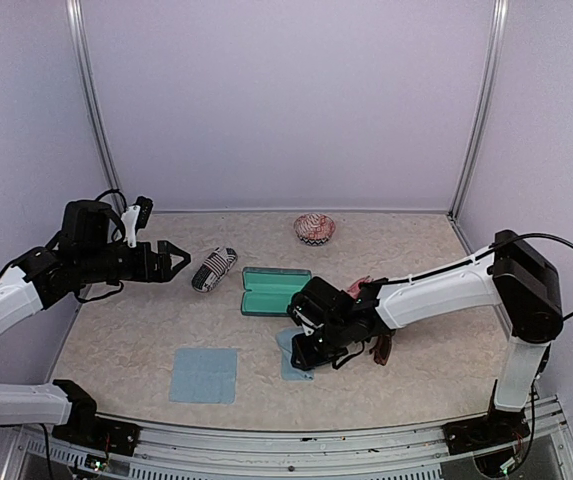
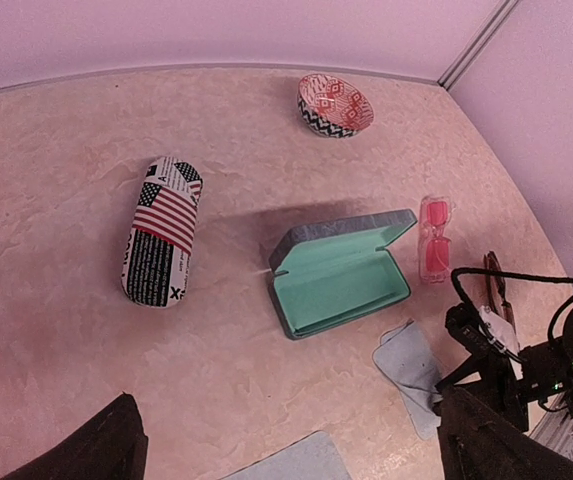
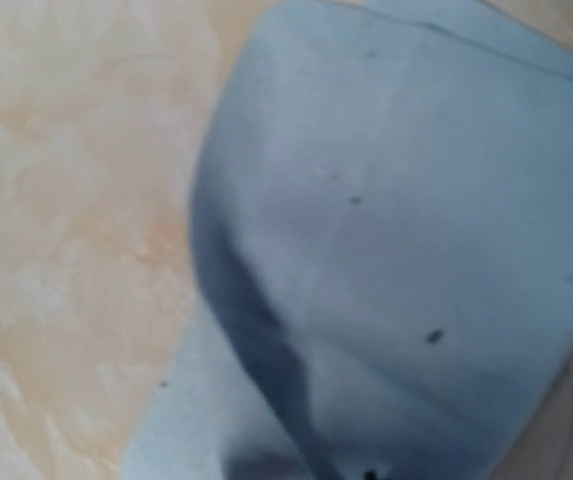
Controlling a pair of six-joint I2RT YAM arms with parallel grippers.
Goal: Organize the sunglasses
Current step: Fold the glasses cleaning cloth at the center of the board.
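The pink-red sunglasses (image 2: 434,238) lie folded right of the open teal case (image 2: 336,275); in the top view they (image 1: 359,285) are partly hidden behind the right arm. The dark brown sunglasses (image 2: 494,288) lie further right, also seen by the left wrist. My right gripper (image 1: 306,355) is down on a small blue cloth (image 1: 288,352) in front of the case. That cloth (image 3: 386,230) fills the right wrist view with a raised fold, and the fingers are hidden. My left gripper (image 1: 171,258) hangs open above the table's left side, holding nothing.
A black-and-white patterned pouch (image 1: 213,268) lies left of the case (image 1: 271,290). A patterned bowl (image 1: 314,228) stands near the back wall. A larger blue cloth (image 1: 204,375) lies flat near the front. Walls close in the table on three sides.
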